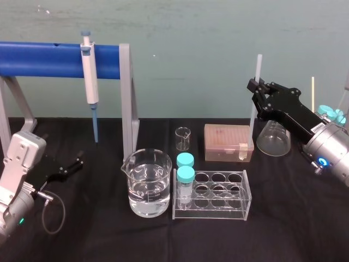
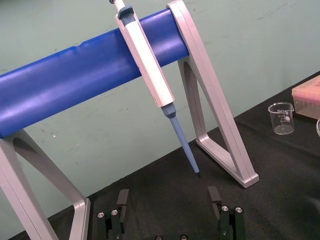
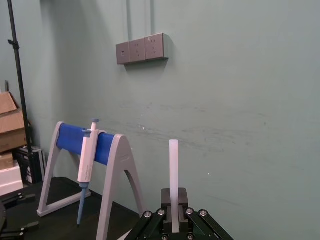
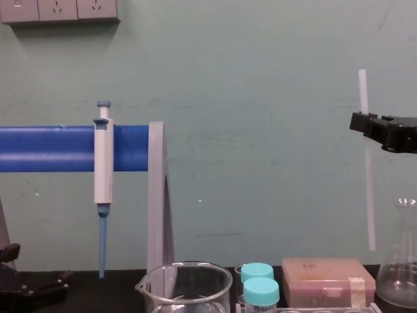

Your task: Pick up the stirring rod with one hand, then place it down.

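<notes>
— Hand first: what is the right gripper (image 1: 256,86) doing?

— Pinching the stirring rod (image 4: 369,195). Its jaws are pressed onto the rod's upper part, and it is raised over the back right part of the worktop (image 1: 294,229).

— How does the rod stand?

— Nearly upright. Its top end pokes above the jaws and its lower end hangs free in the air. From the chest camera it ends higher than the top of the pink tip box (image 1: 229,142). From the head camera its lower stretch runs between that box and the conical flask (image 1: 272,137).

— And the other arm?

— The left gripper (image 2: 168,192) sits low near the worktop's left edge with its jaws spread. It is in front of the pipette (image 1: 90,76), which hangs tip down from the blue bar of the stand (image 1: 126,98).

— What's in the middle?

— A beaker (image 1: 147,183) of water stands toward the front edge. Just beside it is a clear tube rack (image 1: 212,194) with two teal-capped tubes (image 1: 185,174) at its left end. A small beaker (image 1: 182,138) stands behind them.
</notes>
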`<state>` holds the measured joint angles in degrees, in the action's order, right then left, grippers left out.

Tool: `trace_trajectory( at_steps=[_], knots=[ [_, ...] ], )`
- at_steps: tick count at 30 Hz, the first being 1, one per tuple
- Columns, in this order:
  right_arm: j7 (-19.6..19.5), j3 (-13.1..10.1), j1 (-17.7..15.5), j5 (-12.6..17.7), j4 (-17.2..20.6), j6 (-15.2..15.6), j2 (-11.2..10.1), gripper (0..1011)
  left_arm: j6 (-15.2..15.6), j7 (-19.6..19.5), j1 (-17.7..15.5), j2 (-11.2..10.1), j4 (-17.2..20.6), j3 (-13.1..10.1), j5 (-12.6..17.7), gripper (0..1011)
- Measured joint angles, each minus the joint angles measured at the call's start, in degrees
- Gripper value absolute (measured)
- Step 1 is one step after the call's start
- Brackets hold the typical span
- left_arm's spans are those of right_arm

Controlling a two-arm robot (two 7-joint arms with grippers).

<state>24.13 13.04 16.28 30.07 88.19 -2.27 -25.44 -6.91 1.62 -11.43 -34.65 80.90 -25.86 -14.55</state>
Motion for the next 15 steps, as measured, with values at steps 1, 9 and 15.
trace_trajectory(
  at_steps=[1,9,15],
  knots=[
    [0.0,0.02,0.03,0.0,-0.03,0.0,0.01,67,0.0,0.0,0.0,0.0,0.0,0.0,0.0,1000],
    [-0.03,0.18,0.21,-0.02,-0.33,0.01,0.16,67,0.0,0.0,0.0,0.0,0.0,0.0,0.0,1000],
    [-0.01,0.26,0.4,-0.07,-0.57,0.05,0.18,67,0.0,0.0,0.0,0.0,0.0,0.0,0.0,1000]
  ],
)
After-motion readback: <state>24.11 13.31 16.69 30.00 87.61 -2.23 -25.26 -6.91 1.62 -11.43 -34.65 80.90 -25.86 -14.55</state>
